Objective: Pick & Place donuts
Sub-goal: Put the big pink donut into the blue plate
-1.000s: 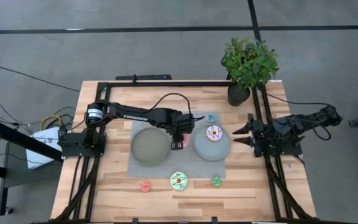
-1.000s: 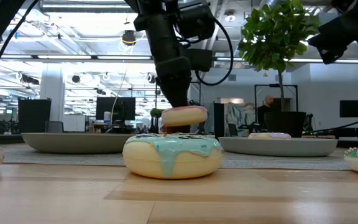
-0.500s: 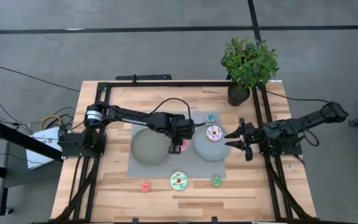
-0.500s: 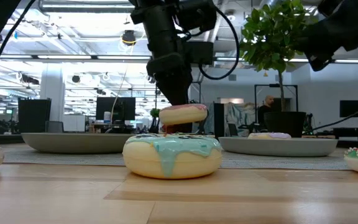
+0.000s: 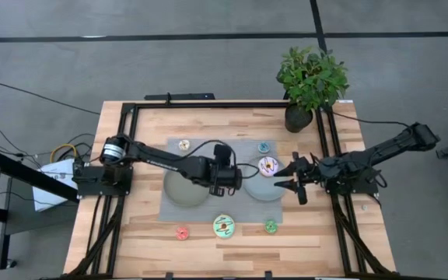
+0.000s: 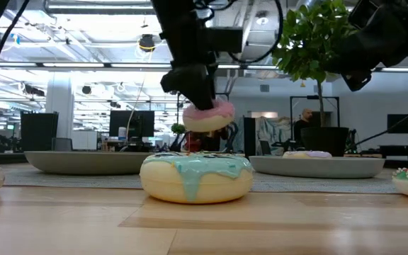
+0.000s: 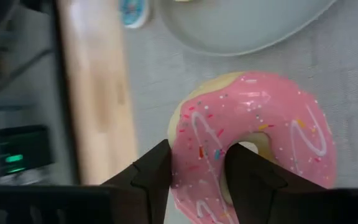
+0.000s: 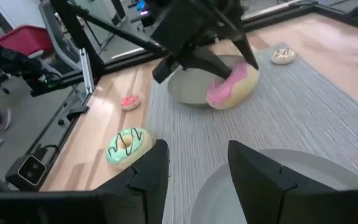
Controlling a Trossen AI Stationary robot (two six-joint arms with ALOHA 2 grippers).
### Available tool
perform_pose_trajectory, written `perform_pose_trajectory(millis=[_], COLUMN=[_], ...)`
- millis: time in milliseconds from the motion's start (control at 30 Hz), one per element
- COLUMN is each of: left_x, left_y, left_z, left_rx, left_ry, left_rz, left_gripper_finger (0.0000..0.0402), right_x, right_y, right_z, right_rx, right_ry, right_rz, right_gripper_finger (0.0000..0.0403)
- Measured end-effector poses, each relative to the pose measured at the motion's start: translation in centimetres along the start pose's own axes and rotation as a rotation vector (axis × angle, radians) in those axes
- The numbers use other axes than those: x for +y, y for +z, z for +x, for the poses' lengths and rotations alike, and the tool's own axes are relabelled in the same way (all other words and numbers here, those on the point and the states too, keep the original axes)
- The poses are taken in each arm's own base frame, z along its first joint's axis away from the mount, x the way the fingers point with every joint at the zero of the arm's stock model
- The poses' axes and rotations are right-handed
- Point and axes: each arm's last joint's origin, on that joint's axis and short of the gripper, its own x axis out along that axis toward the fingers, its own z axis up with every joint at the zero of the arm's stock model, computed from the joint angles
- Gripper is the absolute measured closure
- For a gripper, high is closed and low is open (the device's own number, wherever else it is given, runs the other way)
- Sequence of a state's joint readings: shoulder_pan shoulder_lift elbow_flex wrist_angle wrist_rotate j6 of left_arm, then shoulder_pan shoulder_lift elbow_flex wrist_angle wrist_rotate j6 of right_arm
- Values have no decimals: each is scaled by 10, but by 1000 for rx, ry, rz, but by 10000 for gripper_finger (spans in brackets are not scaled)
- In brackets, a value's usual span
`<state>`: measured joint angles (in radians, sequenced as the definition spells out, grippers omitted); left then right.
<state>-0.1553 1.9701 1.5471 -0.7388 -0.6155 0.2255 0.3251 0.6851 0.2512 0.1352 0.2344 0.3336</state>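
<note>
Pinching pink donut (image 7: pixel 253 143) rim, left hand (image 7: pixel 197 180) apparently airborne.

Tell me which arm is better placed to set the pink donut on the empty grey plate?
The left. Its hand already grips the pink donut beside the empty plate; the right hand is open, across the other plate.

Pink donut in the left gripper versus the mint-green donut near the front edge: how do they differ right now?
The pink-iced ring donut hangs tilted above the mat, pinched through its hole by the left gripper; the mint-green-iced ring donut lies flat and untouched on the bare wooden table. The pink one has white squiggles and sprinkles; the mint one shows dark squiggles. Both are large, with pale bases.
</note>
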Motion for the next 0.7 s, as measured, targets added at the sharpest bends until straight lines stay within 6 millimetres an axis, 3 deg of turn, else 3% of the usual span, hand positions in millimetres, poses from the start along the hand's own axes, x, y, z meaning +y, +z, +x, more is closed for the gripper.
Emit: perform_pose_trajectory(millis=[167, 400, 700], left_x=[-11, -19, -27], left_y=[0, 2, 5], left_z=[-11, -21, -35], left_rx=[35, 13, -20], left_ry=[158, 190, 268], left_rz=[56, 60, 35], left_gripper_finger=[269, 269, 269], right_x=[2, 3, -8], right_y=[1, 2, -4], right_z=[4, 16, 38], right_rx=[-21, -43, -37], right_ry=[7, 3, -66], right_rz=[8, 76, 147], right_gripper_finger=[237, 222, 165])
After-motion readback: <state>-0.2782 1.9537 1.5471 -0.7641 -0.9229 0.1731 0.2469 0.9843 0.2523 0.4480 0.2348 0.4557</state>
